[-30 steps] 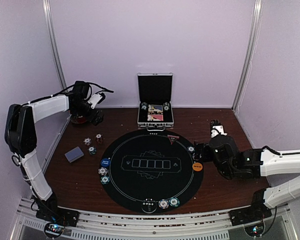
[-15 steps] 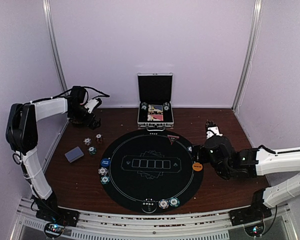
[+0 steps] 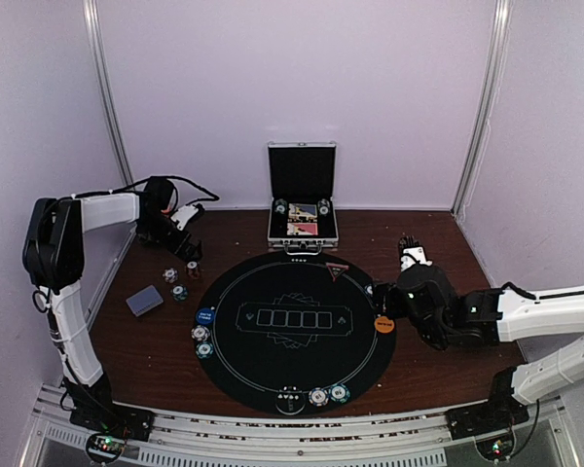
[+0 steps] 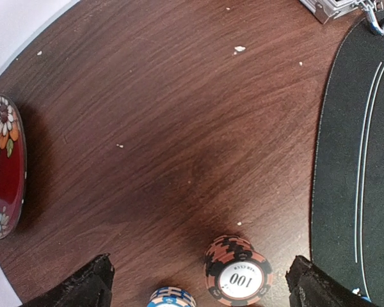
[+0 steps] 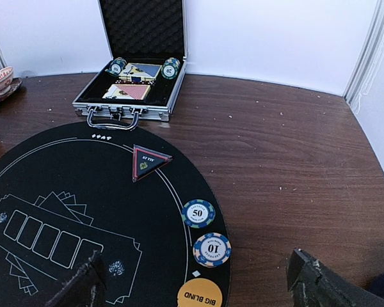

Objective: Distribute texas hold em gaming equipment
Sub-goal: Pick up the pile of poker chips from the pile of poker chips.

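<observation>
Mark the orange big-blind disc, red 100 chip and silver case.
Orange round big-blind disc [image 5: 199, 295], right wrist view, printed face.
Red-and-black striped 100 chip [image 4: 240, 277], left wrist view, white centre.
Silver metal case [image 5: 151, 114], right wrist view, front wall.

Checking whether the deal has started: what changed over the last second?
The left gripper came nearer, away from the floral dish, to hang open by the red chip stack. The right gripper slid left to the black mat's edge, open. Nothing taken or released; chips, card deck and metal case stayed put.
</observation>
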`<act>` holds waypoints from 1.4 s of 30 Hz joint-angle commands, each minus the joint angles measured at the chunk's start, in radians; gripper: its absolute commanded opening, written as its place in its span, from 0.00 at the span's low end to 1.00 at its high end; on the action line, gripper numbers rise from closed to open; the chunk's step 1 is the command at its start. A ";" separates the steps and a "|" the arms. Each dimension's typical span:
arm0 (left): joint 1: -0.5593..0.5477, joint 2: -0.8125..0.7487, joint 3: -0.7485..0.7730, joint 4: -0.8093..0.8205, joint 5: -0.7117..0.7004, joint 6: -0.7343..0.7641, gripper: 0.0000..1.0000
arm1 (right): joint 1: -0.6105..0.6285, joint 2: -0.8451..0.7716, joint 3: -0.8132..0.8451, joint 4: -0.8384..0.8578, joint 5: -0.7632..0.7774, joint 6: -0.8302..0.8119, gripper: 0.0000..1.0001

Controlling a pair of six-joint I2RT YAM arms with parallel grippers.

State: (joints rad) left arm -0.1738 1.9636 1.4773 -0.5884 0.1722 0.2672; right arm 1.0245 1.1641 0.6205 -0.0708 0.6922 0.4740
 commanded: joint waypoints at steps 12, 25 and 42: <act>-0.001 0.014 -0.035 -0.021 0.024 0.044 0.94 | 0.016 -0.007 0.029 -0.003 0.025 -0.004 1.00; -0.036 0.039 -0.051 -0.007 -0.022 0.043 0.86 | 0.020 -0.003 0.032 -0.005 0.035 -0.006 1.00; -0.036 0.049 -0.051 -0.007 -0.014 0.046 0.65 | 0.025 -0.001 0.034 -0.005 0.041 -0.006 1.00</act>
State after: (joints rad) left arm -0.2104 2.0068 1.4334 -0.6067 0.1539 0.3042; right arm 1.0431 1.1641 0.6243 -0.0711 0.7074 0.4740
